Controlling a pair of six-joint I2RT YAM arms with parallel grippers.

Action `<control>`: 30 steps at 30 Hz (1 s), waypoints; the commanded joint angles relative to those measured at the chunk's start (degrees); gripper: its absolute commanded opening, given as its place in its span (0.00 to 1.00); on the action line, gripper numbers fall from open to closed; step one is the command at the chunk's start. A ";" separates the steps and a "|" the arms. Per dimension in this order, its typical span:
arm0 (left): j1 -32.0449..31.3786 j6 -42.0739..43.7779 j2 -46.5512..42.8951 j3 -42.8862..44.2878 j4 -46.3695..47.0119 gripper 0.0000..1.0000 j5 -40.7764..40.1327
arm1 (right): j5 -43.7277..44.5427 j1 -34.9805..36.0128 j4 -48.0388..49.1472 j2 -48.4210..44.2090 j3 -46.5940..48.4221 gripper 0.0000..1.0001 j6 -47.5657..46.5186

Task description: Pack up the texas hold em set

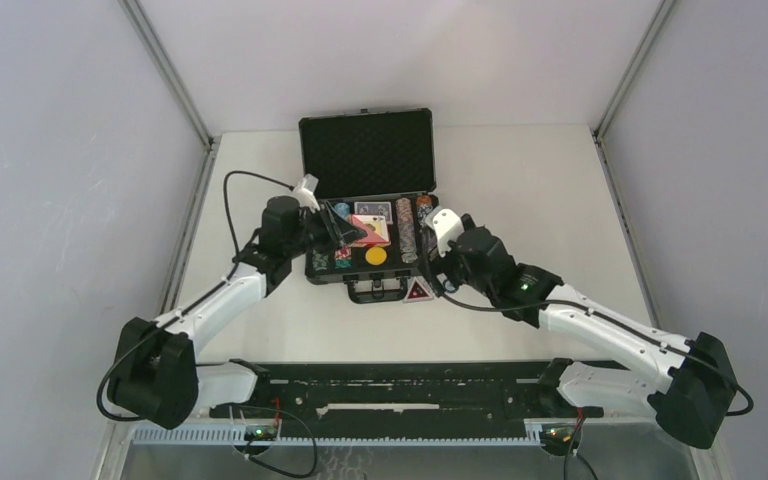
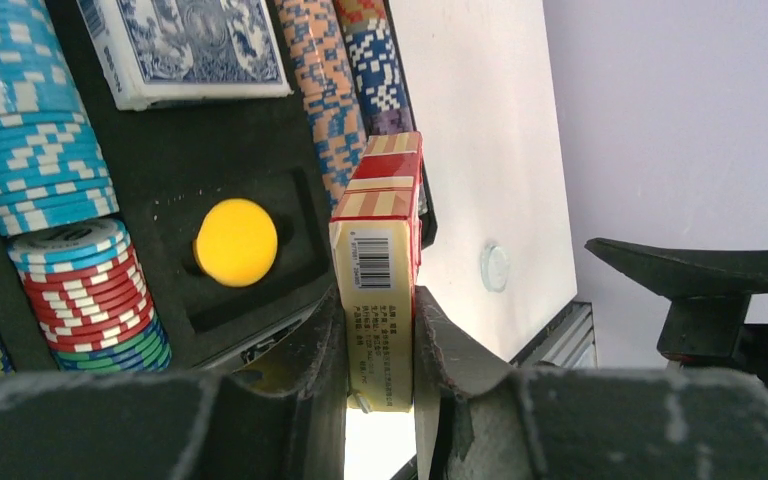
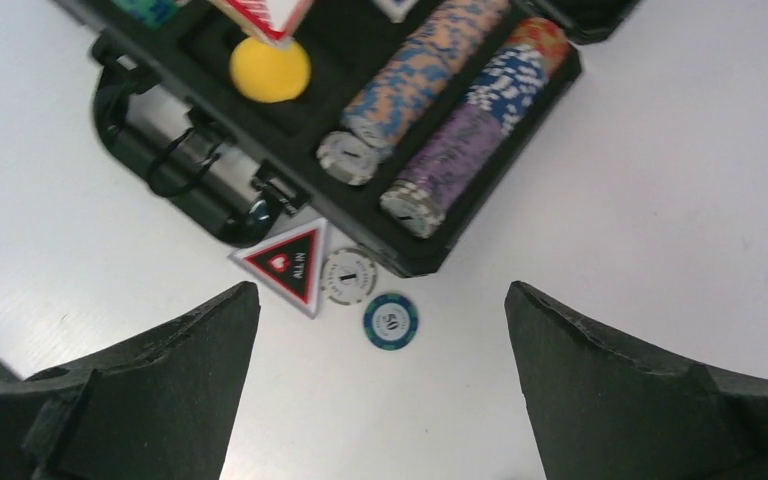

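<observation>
Texas hold em set lies in and around one black briefcase (image 1: 365,155), at the far middle of the worktop (image 1: 540,200). The long axis of the briefcase goes from left to right. Its lid stands open at the far side and its handle (image 3: 165,150) points toward the arms.

I count two card decks. The blue deck (image 2: 195,45) lies flat in its foam compartment. The red deck (image 2: 380,230) is clamped at a tilt, one broad face up, in the left pincer (image 2: 380,345), one finger on each broad face. Its long axis points straight away from the pincer, over the near middle part of the briefcase. Whether it touches the foam I cannot tell.

One round yellow button (image 2: 236,242) sits in a square hollow just beside the red deck. One triangular button (image 3: 290,262), marked ALL IN, lies on the worktop just beside the near right corner of the briefcase.

Two loose chips lie there also: a white chip (image 3: 349,275) touching the triangular button, and a blue chip (image 3: 391,320) marked 50 just beside the white chip.

On the right side of the briefcase two chip rows lie with their long axes running near to far: an orange row (image 3: 420,75) and a purple and blue row (image 3: 470,130). On the left side I see a light blue row (image 2: 30,130) and a red row (image 2: 85,290); more chips at the picture's edge I cannot count.

The right pincer (image 3: 380,285) hangs above the two loose chips with its fingers wide apart, holding nothing.
</observation>
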 commanded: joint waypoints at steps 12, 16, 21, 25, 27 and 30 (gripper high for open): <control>-0.39 -4.31 7.38 3.06 3.18 0.00 -5.39 | -2.23 -8.19 7.92 -5.41 -5.37 1.00 6.78; -0.35 -5.25 11.50 3.79 5.76 0.00 -4.05 | -3.28 -8.62 7.93 -4.85 -5.39 1.00 6.82; -0.32 -6.09 15.40 4.70 7.20 0.00 -0.83 | -3.01 -9.29 7.62 -4.28 -5.38 1.00 6.81; -0.30 -4.98 14.90 4.97 4.92 0.00 0.19 | -3.03 -9.66 7.56 -4.27 -5.46 1.00 6.98; -0.26 -4.42 14.24 5.08 4.07 0.00 1.64 | -3.23 -9.78 7.57 -4.15 -5.40 1.00 7.01; -0.25 -4.31 13.02 4.79 3.49 0.00 4.83 | -3.56 -9.87 7.58 -4.02 -5.41 1.00 7.19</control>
